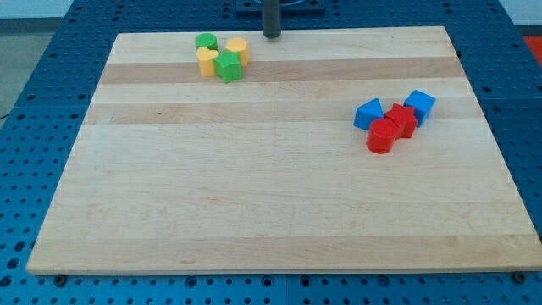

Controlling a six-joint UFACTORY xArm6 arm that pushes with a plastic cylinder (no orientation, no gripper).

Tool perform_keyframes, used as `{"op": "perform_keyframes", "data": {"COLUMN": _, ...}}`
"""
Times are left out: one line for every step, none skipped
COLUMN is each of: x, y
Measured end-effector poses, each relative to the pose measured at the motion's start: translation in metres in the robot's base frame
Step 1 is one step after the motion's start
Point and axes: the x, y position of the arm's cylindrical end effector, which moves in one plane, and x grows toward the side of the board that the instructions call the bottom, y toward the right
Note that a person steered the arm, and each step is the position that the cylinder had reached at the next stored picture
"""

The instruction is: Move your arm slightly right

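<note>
Camera view: a wooden bench (271,212) with my tip (271,36) at its top edge, just right of a huddle of green and yellow blocks (220,57). Red and blue blocks (395,121) cluster near the right edge, probably touching. No gripper shows, so its state cannot be told. The tip stands clear, so a small rightward shift should disturb nothing.

I'm looking at a tabletop (279,212) of pale wood, its grain running in long bands, smooth with a soft satin sheen. Under it, a blue perforated base (51,76) is showing a matt, metal-like finish. The green blocks (227,66), yellow blocks (207,59), red blocks (383,135) and blue blocks (419,104) are looking like smooth plastic, faintly glossy. My rod is appearing dark and matt down to my tip (271,36).
</note>
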Motion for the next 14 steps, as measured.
{"op": "perform_keyframes", "data": {"x": 0.0, "y": 0.0}}
{"op": "perform_keyframes", "data": {"x": 0.0, "y": 0.0}}
{"op": "perform_keyframes", "data": {"x": 0.0, "y": 0.028}}
{"op": "perform_keyframes", "data": {"x": 0.0, "y": 0.06}}
{"op": "perform_keyframes", "data": {"x": 0.004, "y": 0.069}}
{"op": "perform_keyframes", "data": {"x": 0.005, "y": 0.069}}
{"op": "perform_keyframes", "data": {"x": 0.01, "y": 0.069}}
{"op": "perform_keyframes", "data": {"x": 0.01, "y": 0.069}}
{"op": "perform_keyframes", "data": {"x": 0.007, "y": 0.069}}
{"op": "perform_keyframes", "data": {"x": 0.007, "y": 0.069}}
{"op": "perform_keyframes", "data": {"x": 0.007, "y": 0.075}}
{"op": "perform_keyframes", "data": {"x": 0.007, "y": 0.08}}
{"op": "perform_keyframes", "data": {"x": 0.013, "y": 0.09}}
{"op": "perform_keyframes", "data": {"x": 0.023, "y": 0.099}}
